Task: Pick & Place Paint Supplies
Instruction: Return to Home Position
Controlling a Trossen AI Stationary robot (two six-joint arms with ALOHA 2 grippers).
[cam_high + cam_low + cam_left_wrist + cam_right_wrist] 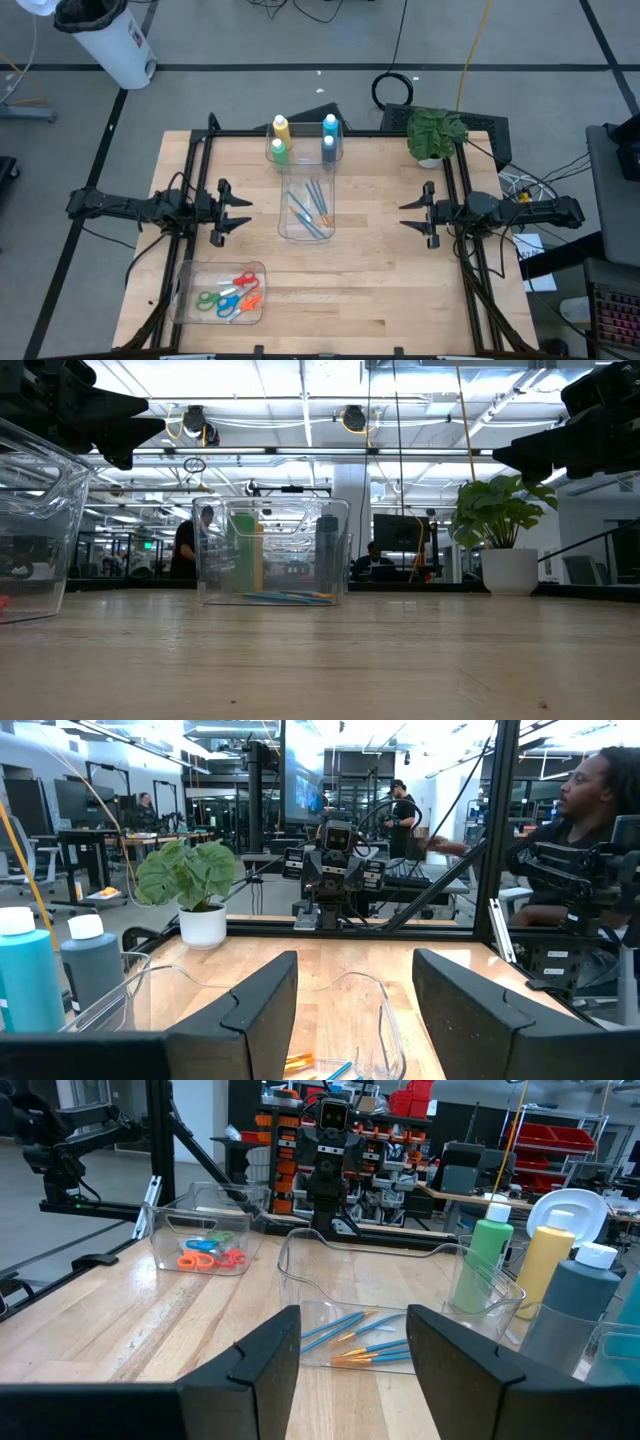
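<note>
Both sets of fingers are partly open with nothing between them. The left gripper (244, 213) hangs over the left side of the table (400, 295) and the right gripper (405, 215) over the right side, and they point at each other, so each wrist view looks straight at the opposite arm. Midway between them sits a clear bin (284, 190) with the brushes (310, 208) lying flat on its bottom, a loose bunch of blue and orange, well apart from either gripper. Right behind that, toward the far edge, is a smaller clear bin (305, 162) holding all four white-capped bottles upright. The yellow bottle (281, 127) and green bottle (279, 150) are on its left side, the light blue bottle (330, 125) and grey-blue bottle (328, 146) on its right. Can't tell if the two bins actually touch. Further out, a third clear bin (190, 272) at the near left corner has a pile of scissors (232, 296) in red, orange, blue and green. A potted plant (435, 132) stands at the far right corner, and the left wrist view catches a person (600, 790) sitting off beyond the table.
</note>
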